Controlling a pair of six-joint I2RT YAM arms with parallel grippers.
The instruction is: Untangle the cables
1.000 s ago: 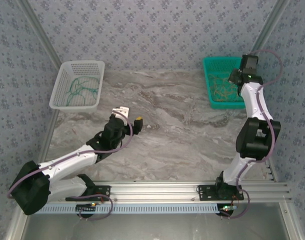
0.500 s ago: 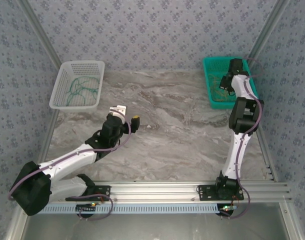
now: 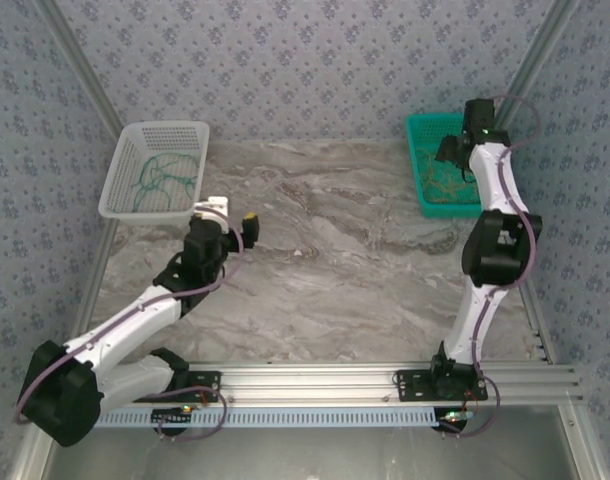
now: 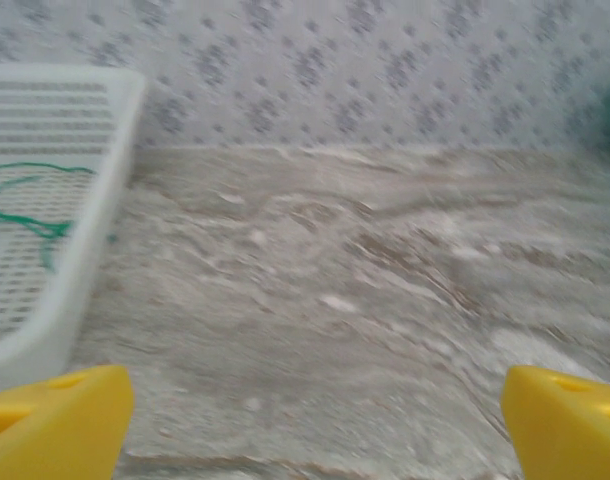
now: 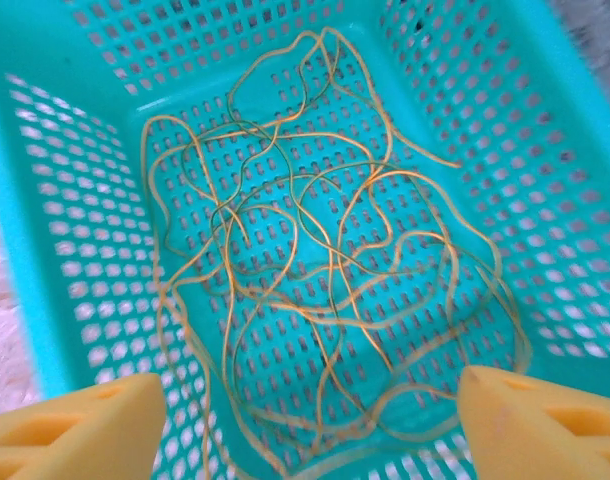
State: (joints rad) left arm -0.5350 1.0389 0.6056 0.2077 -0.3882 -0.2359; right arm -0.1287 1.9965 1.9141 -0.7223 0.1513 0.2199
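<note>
Thin yellow cables (image 5: 325, 290) lie in tangled loops on the floor of the teal basket (image 5: 45, 230); from above they show as yellow cables (image 3: 447, 185). My right gripper (image 5: 310, 415) hangs open above them with nothing between its yellow fingers (image 5: 75, 425), and from above that right gripper (image 3: 453, 152) is over the teal basket (image 3: 425, 125). Dark green cables (image 3: 163, 178) lie in the white basket (image 3: 155, 130); the left wrist view catches green cables (image 4: 25, 225) too. My left gripper (image 3: 231, 213) is open and empty over the marble, just right of that basket.
The marble tabletop (image 3: 345, 260) stretches bare between the two baskets. The white basket (image 4: 85, 200) stands close at the left gripper's left side. Patterned walls close in at the back and sides, with metal corner posts (image 3: 85, 80).
My left gripper has moved left and farther back, toward the white basket. The right arm has shifted above the teal basket, its gripper now over the basket's back part.
</note>
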